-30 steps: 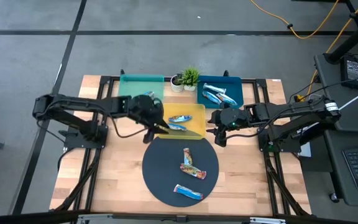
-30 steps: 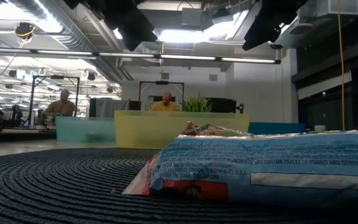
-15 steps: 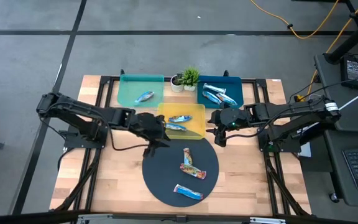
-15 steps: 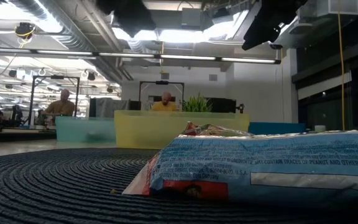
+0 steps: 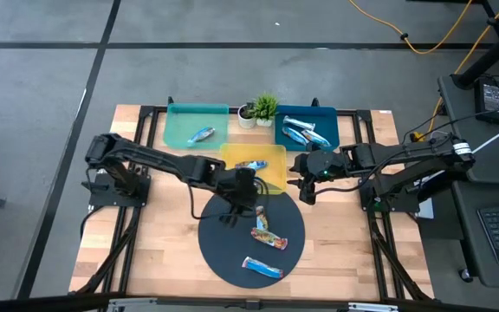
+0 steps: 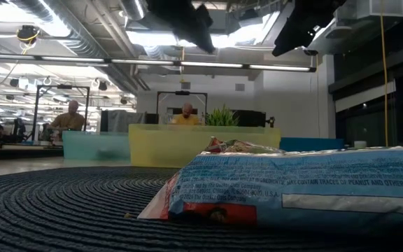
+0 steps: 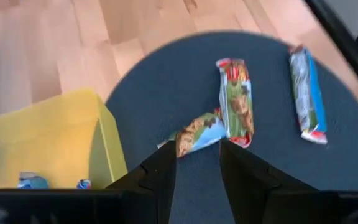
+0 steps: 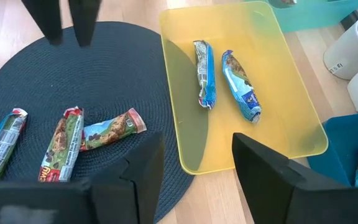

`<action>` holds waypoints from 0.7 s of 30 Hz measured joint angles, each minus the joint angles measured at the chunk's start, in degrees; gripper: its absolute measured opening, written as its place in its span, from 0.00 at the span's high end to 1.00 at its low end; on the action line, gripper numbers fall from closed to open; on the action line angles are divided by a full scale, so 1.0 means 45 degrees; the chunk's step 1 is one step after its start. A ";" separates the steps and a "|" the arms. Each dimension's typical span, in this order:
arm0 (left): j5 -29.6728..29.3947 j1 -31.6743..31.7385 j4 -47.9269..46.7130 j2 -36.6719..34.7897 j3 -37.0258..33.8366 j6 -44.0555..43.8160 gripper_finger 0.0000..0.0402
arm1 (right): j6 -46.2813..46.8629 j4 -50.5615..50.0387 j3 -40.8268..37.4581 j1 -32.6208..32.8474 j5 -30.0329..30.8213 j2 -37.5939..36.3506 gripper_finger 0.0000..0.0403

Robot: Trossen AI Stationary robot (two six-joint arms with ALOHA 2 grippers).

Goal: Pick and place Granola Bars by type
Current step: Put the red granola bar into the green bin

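Three granola bars lie flat on the round dark mat [image 5: 232,251]: one with a blue end [image 7: 197,134], one green and red [image 7: 235,102], and one blue and silver [image 7: 306,93]. My left gripper [image 7: 197,165] hangs open over the mat's far part, just short of the nearest bar, with nothing between its fingers. Two blue bars [image 8: 204,71] [image 8: 241,84] lie in the yellow tray [image 8: 291,118]. My right gripper [image 8: 197,165] stands open above the yellow tray's near right corner. The teal tray [image 5: 180,126] holds one bar [image 5: 202,134], and the blue tray [image 5: 327,121] holds several.
A small potted plant [image 5: 264,108] and a white pot [image 5: 246,115] stand between the teal and blue trays at the far edge. Bare wood shows on both sides of the mat. In the low view one bar [image 6: 292,189] fills the foreground.
My left gripper has swung from the yellow tray's near left corner toward the table's right and near edges, out over the mat, rolling as it went. Its fingers stay apart. The bars lie as before.
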 joint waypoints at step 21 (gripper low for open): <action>0.0473 0.0151 0.0914 0.2816 0.0005 0.1425 0.36 | -0.0097 -0.0285 0.0000 0.0024 -0.0041 0.0000 0.53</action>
